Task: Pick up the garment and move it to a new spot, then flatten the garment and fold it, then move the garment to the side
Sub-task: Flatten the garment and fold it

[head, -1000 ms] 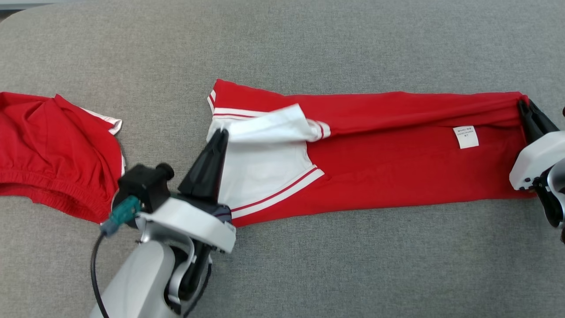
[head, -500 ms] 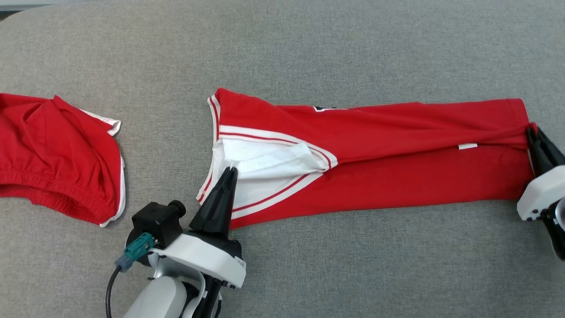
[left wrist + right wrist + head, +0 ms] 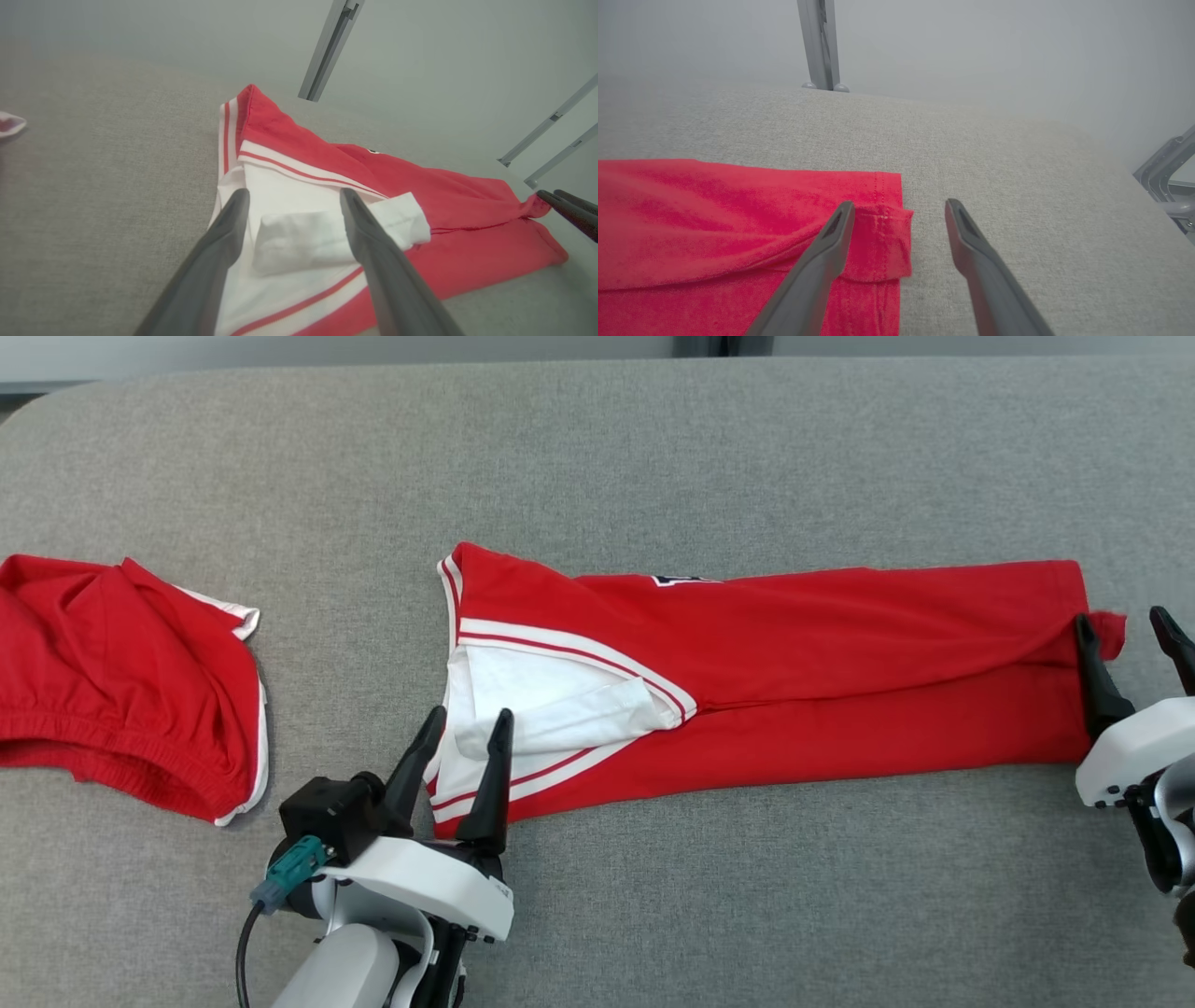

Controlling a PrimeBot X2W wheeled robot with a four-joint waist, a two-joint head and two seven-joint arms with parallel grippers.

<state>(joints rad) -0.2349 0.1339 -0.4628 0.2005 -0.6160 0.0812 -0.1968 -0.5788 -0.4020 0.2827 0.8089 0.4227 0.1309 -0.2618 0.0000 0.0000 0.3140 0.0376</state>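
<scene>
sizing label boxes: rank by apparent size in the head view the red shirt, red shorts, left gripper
1. red shirt
2. red shorts, cut off by the edge
3. left gripper, though nearest the camera

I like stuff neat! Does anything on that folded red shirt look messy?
Yes. On the long folded red-and-white fabric shirt, a white sleeve piece is bunched up at its left end, and a small red corner pokes out past the hem at the right end. Neither lies flat.

Left gripper [image 3: 471,712] and right gripper [image 3: 1119,616] newly spread wide, seemingly off the garment [image 3: 794,644].
</scene>
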